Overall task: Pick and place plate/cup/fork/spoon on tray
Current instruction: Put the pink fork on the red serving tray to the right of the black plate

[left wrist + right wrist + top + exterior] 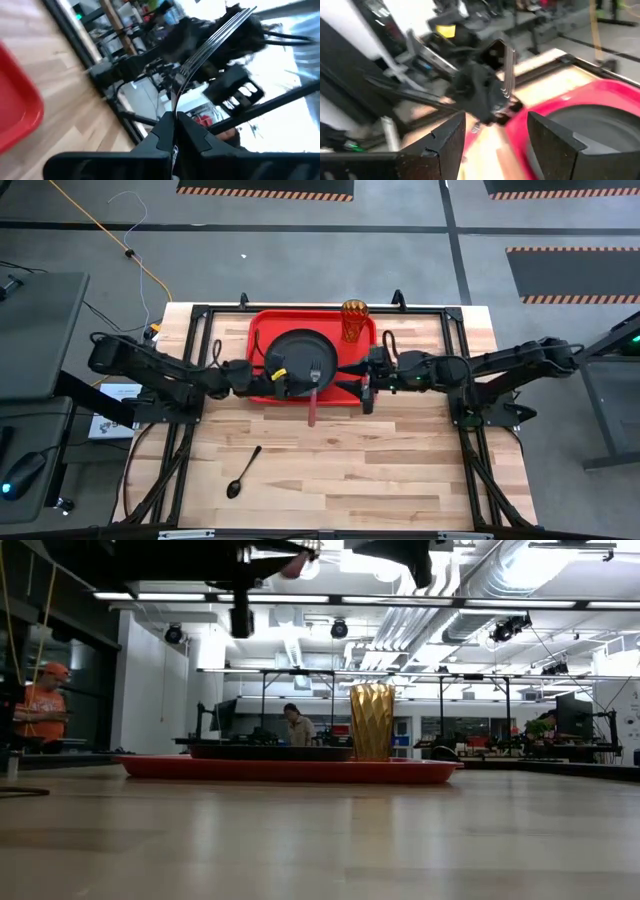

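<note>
**Left gripper holds fork over plate, right gripper open beside tray**

Left gripper: jaws clamped together on the fork, thin metal neck pinched between the fingertips, silvery tines fanning away from the camera. In the high view the fork points its tines to 12 o'clock over the plate, and its reddish-pink handle runs toward 6 o'clock past the tray edge and over the wood. The tines do not touch the plate, held well above it.

Right gripper: jaws apart, nothing between them, sitting at the tray's 3 o'clock edge, close to the left gripper.

Plate: round, matte black-grey, raised rim, lying on the tray, bright red plastic with rounded corners and a low rim. Cup: amber translucent, faceted wall, upright in the tray corner at the plate's 1 o'clock. Spoon: slim, dark, oval bowl, lying on bare wood at 7 o'clock from the tray, well apart.

Table: pale wood planks, black frame. Beyond it grey floor with hazard-striped mats; the low view shows a lit workshop and a person in orange at 9 o'clock.
</note>
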Tool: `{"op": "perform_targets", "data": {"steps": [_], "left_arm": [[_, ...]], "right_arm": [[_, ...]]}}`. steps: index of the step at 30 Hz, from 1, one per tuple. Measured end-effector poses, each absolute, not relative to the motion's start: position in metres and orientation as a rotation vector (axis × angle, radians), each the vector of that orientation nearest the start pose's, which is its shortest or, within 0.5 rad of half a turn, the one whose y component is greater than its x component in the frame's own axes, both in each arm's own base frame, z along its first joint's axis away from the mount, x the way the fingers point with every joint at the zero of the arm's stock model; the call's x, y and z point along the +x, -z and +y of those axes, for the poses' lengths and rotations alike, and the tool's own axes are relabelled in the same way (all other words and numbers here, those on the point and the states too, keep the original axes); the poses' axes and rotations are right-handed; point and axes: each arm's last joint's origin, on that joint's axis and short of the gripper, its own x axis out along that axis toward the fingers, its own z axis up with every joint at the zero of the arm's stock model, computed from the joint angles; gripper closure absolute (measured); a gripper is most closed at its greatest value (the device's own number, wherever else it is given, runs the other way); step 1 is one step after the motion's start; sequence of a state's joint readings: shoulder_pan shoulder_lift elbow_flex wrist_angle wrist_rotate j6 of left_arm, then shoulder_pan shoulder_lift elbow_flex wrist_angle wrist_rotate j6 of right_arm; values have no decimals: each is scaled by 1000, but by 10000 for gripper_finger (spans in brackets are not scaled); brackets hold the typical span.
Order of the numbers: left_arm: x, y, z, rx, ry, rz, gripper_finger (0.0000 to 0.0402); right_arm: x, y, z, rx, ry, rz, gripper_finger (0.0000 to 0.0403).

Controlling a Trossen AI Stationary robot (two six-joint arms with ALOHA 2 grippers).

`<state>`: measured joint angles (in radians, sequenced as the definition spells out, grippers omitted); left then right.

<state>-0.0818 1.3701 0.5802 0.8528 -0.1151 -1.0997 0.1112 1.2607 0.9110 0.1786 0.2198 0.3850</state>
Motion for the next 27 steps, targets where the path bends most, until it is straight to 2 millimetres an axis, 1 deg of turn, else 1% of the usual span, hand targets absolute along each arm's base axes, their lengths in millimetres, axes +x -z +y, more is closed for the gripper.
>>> {"op": "perform_targets", "data": {"steps": [3, 5, 8, 13, 17, 20, 23, 25, 27], "left_arm": [[284, -229, -26, -1130, 8, -81, 401], [290, -228, -30, -1131, 19, -94, 401], [291, -228, -33, -1126, 18, -97, 401], [292, -228, -34, -1110, 17, -93, 401], [292, -227, -34, -1106, 11, -83, 401], [292, -226, -34, -1105, 9, -76, 401], [292, -226, -34, -1099, 5, -75, 401], [292, -226, -34, -1098, 5, -78, 401], [292, -226, -34, -1097, 3, -78, 401]], "right_arm": [[297, -311, 25, 335, 192, 176, 198], [305, -310, 23, 331, 213, 211, 198], [315, -310, 20, 345, 209, 226, 198], [330, -314, 17, 360, 149, 231, 198], [334, -318, 15, 370, 120, 225, 198], [332, -319, 14, 378, 123, 220, 203], [329, -321, 13, 402, 128, 234, 228], [327, -320, 13, 401, 132, 256, 256], [326, -318, 13, 410, 139, 277, 293]]}}
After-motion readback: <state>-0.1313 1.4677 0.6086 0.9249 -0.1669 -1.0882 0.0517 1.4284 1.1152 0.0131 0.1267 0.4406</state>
